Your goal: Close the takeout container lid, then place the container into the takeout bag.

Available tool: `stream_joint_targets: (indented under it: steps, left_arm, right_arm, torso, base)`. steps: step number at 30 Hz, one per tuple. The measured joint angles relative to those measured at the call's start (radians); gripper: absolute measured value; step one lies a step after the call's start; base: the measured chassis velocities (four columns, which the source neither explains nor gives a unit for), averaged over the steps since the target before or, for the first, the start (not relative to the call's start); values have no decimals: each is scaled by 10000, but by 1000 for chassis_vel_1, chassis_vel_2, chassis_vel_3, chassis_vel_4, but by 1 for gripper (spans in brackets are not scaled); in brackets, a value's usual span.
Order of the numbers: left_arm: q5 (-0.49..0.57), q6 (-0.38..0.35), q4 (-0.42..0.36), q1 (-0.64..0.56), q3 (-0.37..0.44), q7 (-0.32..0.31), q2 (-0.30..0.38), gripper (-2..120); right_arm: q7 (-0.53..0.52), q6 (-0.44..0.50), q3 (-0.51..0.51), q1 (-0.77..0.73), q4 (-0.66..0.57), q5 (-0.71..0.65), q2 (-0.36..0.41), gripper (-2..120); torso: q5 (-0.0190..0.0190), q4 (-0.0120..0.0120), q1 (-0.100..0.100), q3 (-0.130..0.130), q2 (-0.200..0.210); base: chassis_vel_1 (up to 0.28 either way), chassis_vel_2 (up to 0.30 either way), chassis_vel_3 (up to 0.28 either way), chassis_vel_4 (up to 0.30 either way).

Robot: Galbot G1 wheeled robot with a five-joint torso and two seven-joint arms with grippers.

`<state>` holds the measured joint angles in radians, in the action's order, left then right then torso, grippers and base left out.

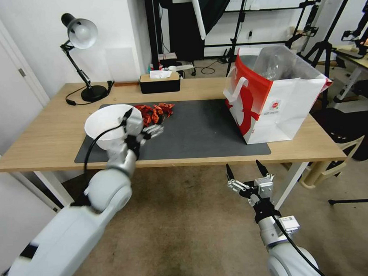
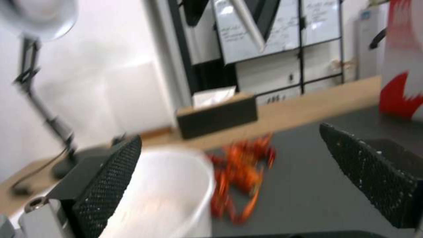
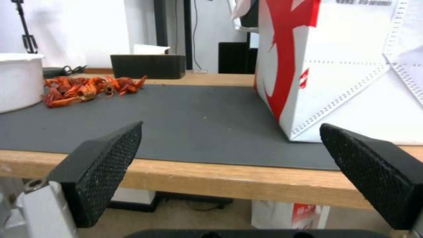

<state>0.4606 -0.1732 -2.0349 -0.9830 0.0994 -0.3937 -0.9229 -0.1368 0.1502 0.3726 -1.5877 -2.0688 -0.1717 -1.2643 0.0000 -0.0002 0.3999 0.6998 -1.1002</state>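
Left arm out over the mat by the white bowl, right arm parked below the table; no clamshell box in sight.

The left gripper (image 1: 153, 131) hangs over the grey mat (image 1: 200, 129) just beside the white bowl (image 1: 106, 125) and the pile of red crayfish (image 1: 154, 111), fingers spread with nothing between them. The left wrist view confirms the wide gap and looks past the bowl and crayfish to the black tissue box (image 2: 218, 115). The right gripper (image 1: 247, 176) waits below the table edge (image 1: 173, 162), spread and empty, probably to stay clear. The takeout bag (image 1: 272, 105) stands upright and open at the mat's right end, ready to load. The head view looks down into its silvery mouth, where something clear and bulging sits, possibly the container, can't tell. The right wrist view gives the bag's side wall.
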Motion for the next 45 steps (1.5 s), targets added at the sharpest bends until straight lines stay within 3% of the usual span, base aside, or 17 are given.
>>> stream_joint_targets:
  steps: [1,3,4,7,14,21,45]
  left_arm:
    - [0,0,0,0,0,0,0,100]
    - [-747,458,-498,-2086,1073,-102,-258,100]
    - [-747,458,-498,-2086,1073,-102,-258,100]
    - [-1749,1297,-964,-4422,2171,-188,-1163,100]
    - [-2366,2265,-995,-6161,2691,-182,-2006,100]
    - [-2403,2786,-815,-6598,2816,1,-2273,100]
    - [-2361,2771,-767,-6468,2769,56,-2258,100]
  right_arm:
    - [0,0,0,0,0,0,0,100]
    - [-18,-65,131,-21,-104,-103,32,100]
    - [-18,-65,131,-21,-104,-103,32,100]
    - [114,-58,412,-52,-229,-442,99,100]
    - [264,-97,755,-114,-335,-839,275,100]
    - [345,-322,884,-236,-370,-1200,351,100]
    - [357,-375,888,-254,-377,-1201,353,100]
  torso:
    - [0,0,0,0,0]
    - [-1,3,0,0,0]
    - [-1,3,0,0,0]
    - [1,3,-1,0,1]
    - [0,2,-1,1,2]
    - [0,0,-1,1,2]
    - [0,2,0,2,3]
  base:
    - [0,0,0,0]
    - [0,0,0,0]
    - [0,0,0,0]
    - [0,0,0,0]
    - [0,0,0,0]
    - [0,0,0,0]
    - [0,0,0,0]
